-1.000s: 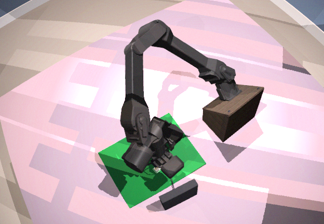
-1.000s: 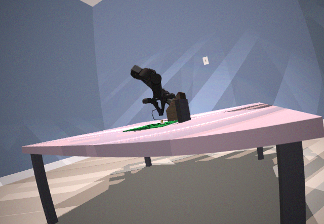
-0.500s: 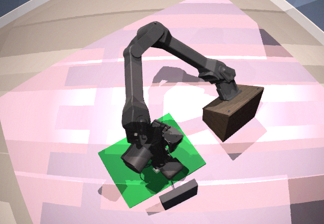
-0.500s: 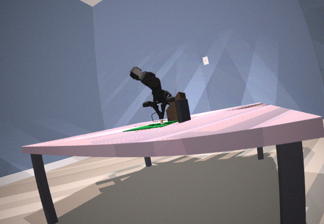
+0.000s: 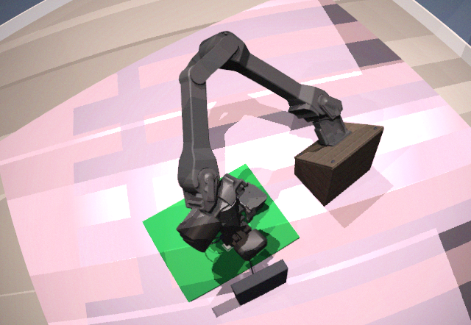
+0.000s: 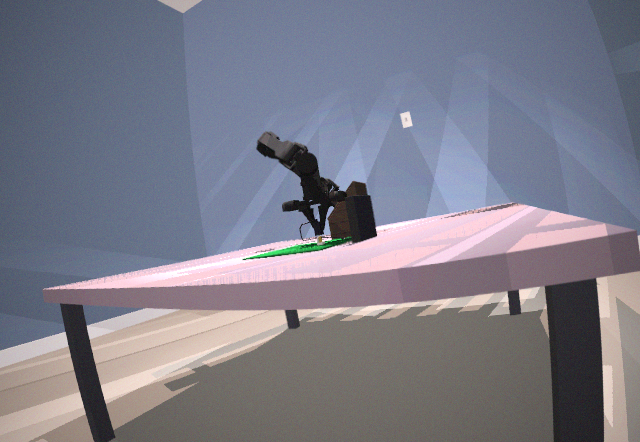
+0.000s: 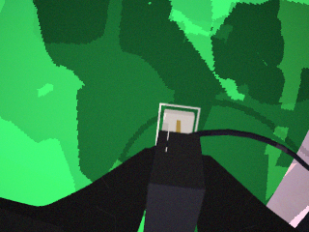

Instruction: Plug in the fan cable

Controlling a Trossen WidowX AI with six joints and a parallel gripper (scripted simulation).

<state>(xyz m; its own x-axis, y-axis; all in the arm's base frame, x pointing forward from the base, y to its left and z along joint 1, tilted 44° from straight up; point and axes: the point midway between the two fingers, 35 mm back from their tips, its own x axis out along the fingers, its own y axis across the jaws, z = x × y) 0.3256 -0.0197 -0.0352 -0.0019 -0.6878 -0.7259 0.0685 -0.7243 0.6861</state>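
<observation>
The green board (image 5: 171, 268) (image 6: 268, 255) (image 7: 24, 164) lies flat on the table. The pale fan header (image 7: 188, 119) (image 6: 320, 240) stands inside a white outline (image 7: 180, 104); one gold pin (image 7: 179, 127) shows. My gripper (image 6: 319, 231) (image 7: 177, 161) points down at the header and is shut on the cable's plug, mostly hidden by the dark fingers. The fingertips cover the header's near part in the wrist view. How far the plug sits on the pins cannot be told. The black cable (image 7: 241, 132) (image 6: 300, 229) leaves beside the fingertips and curves right in the wrist view.
A dark upright block (image 5: 262, 281) (image 6: 361, 217) stands just off the board's edge, with a thin dark cable (image 5: 251, 267) reaching it. The arm's wooden base block (image 5: 342, 158) (image 6: 339, 220) stands beyond the board. The pink table's edge (image 6: 258, 296) shows in the exterior view.
</observation>
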